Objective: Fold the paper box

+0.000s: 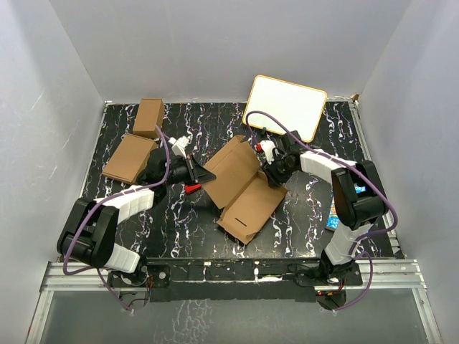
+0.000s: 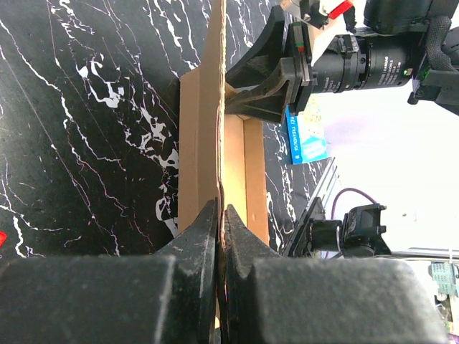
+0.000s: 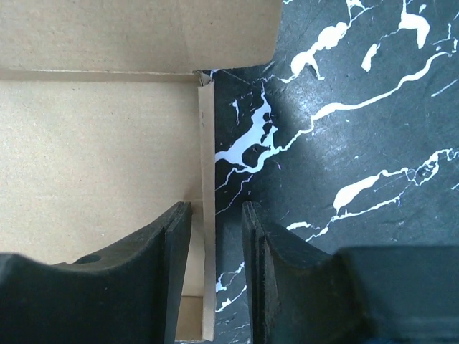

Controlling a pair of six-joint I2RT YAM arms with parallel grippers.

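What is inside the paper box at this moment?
Bare cardboard floor shows inside the paper box, plus one finger of the right hand, which straddles the side wall. The floor beneath that finger is covered.

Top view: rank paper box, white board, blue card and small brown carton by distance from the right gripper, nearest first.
1. paper box, centre, its side wall between the jaws of the right gripper.
2. white board, just behind, at the back.
3. blue card, on the right, toward the near edge.
4. small brown carton, back left.

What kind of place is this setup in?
Probably a robotics lab test booth: plain white walls enclose a black marbled table, a metal rail along its near edge, a paper box mid-fold.
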